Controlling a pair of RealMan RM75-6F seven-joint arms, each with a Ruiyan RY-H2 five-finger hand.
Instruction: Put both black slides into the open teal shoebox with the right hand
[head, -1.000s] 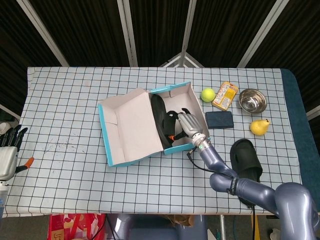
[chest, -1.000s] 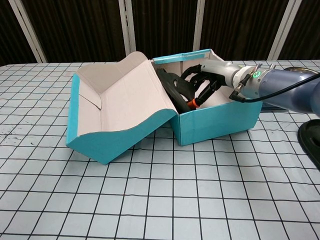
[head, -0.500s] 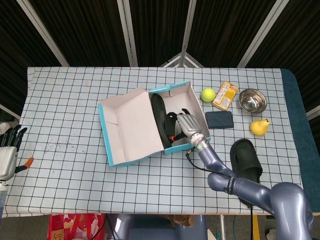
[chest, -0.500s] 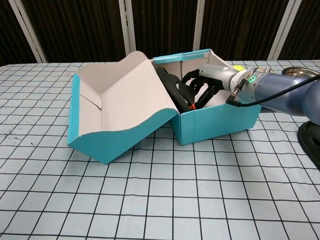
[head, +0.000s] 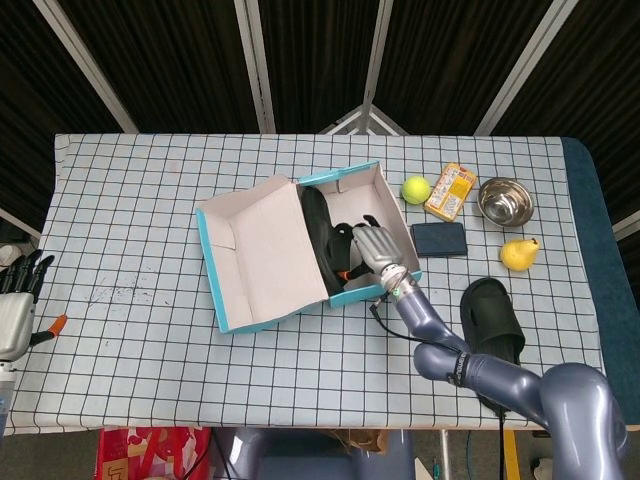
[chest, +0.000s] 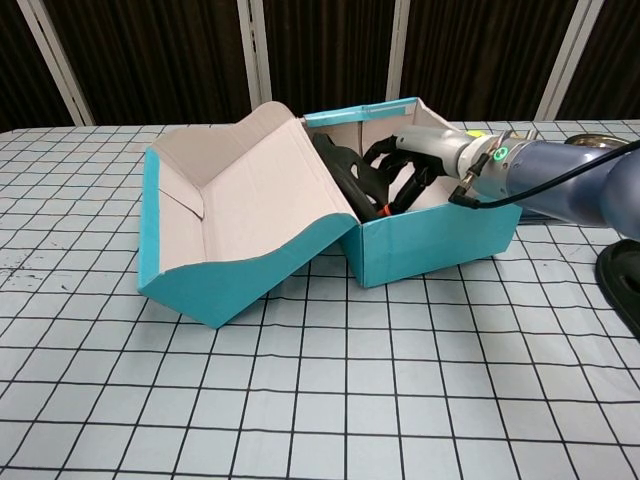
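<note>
Head view: right hand (head: 374, 247) reaches into the teal box (head: 255, 310), fingers curled on a black slide (head: 325, 240) inside; second slide (head: 492, 317) lies on the desk (head: 130, 230) to the right; left hand (head: 15, 300) at the desk's edge, fingers apart, holding nothing.
Chest view: right hand (chest: 405, 165) grips the slide (chest: 348, 172) within the box (chest: 440, 235).

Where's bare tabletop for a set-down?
Wide bare grid left of the shoebox lid and along the front edge. Crowded on the right: tennis ball, snack box, bowl, pear, dark pouch, second slide.
</note>
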